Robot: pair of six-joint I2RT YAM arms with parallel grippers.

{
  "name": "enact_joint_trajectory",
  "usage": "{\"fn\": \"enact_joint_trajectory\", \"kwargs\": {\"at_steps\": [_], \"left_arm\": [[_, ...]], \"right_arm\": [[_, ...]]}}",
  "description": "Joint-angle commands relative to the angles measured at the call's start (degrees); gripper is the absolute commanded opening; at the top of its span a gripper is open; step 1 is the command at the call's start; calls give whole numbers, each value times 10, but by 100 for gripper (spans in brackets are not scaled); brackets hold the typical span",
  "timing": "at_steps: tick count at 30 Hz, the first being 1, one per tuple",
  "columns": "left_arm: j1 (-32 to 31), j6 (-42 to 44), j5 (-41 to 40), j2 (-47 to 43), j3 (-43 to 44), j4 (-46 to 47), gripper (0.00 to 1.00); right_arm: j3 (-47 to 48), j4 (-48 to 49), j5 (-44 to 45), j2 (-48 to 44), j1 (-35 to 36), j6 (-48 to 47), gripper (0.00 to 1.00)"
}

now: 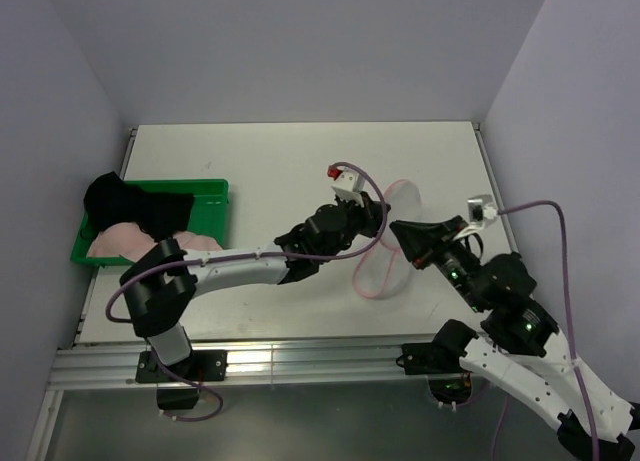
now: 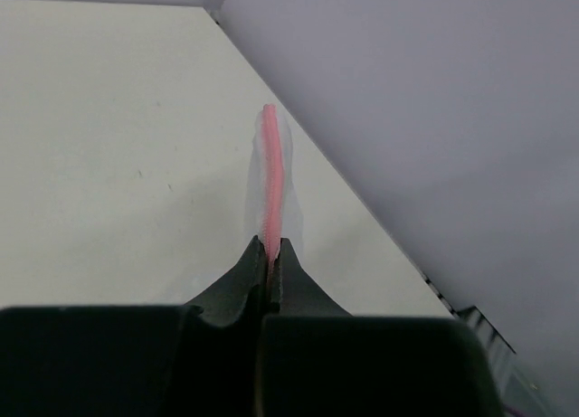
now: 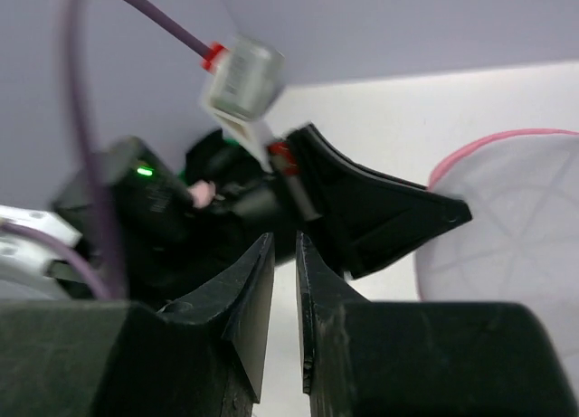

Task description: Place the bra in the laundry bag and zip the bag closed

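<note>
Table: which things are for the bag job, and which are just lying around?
For the job: bag, its pink rim pinched by the left end effector; bra, in the tray; right end effector, near the bag.
Just lying about: tray; black cloth in it.

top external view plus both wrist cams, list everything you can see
laundry bag: one, translucent white mesh with pink trim, right of table centre, up on edge
green tray: one, green, left edge of the table
black cloth: one, black, over the tray's far end
bra: one, pale pink, in the tray, partly hidden
table: one, white
cables: two, purple, one per wrist
left gripper: black, shut on the bag's pink trim
right gripper: black, narrowly open, beside the bag
</note>
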Motion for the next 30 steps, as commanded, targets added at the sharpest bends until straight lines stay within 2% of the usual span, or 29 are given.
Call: {"fn": "enact_joint_trajectory", "kwargs": {"at_steps": [1, 4, 8, 13, 15, 19, 25, 27, 28, 30], "left_arm": [[-17, 60, -101, 46, 70, 30, 0], [-17, 81, -124, 62, 95, 16, 0], [-12, 106, -168, 31, 80, 20, 0], [18, 133, -138, 18, 97, -8, 0], [32, 125, -86, 29, 101, -10, 0], [43, 132, -37, 88, 177, -53, 0], [36, 109, 23, 227, 312, -115, 2], [28, 97, 34, 258, 350, -144, 30], [25, 84, 40, 285, 393, -155, 55], [19, 76, 55, 312, 468, -205, 72]], "right_arm": [[17, -36, 49, -66, -4, -1, 23], [24, -72, 74, -96, -4, -5, 23], [17, -90, 97, -99, -4, -2, 22], [-9, -86, 123, -90, -4, 14, 22], [-19, -89, 126, -96, -4, 21, 22], [-36, -88, 139, -111, -5, 41, 19], [-48, -111, 161, -137, -4, 48, 19], [-48, -115, 162, -143, -4, 43, 19], [-47, -119, 161, -145, -4, 41, 20], [-48, -119, 158, -148, -4, 37, 20]]}}
